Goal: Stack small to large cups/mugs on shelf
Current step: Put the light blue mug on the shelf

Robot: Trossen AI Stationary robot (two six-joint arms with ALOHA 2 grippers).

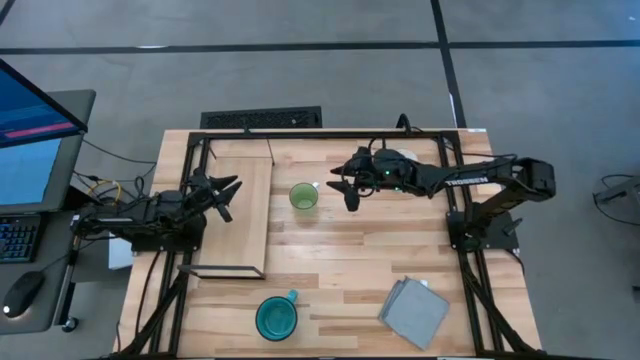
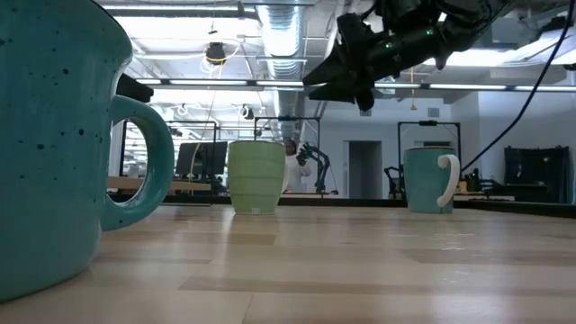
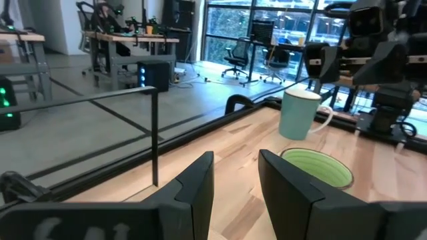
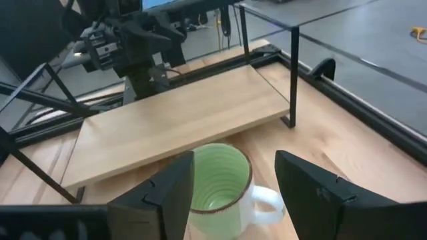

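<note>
So basically nothing was stacked yet; the shelf [image 1: 240, 215] was bare and all three mugs sat on the planked tabletop [image 1: 340, 270], so we figured the whole job was still ahead. Our right gripper [image 1: 349, 188] hung with its fingers spread and nothing in them, above and just beside the light-green mug [image 1: 303, 196], which looked like the first pick to us; that mug was small, ribbed, upright, handle pointing back toward the right gripper. The white-handled teal mug [image 3: 299, 114] stood behind the right gripper, mostly hidden under the arm from above; the teal speckled mug [image 1: 276, 318] was well apart from both grippers, near the grey folded cloth [image 1: 413, 312]. Our left gripper [image 1: 226, 193] waited over the shelf, fingers parted and empty.
</note>
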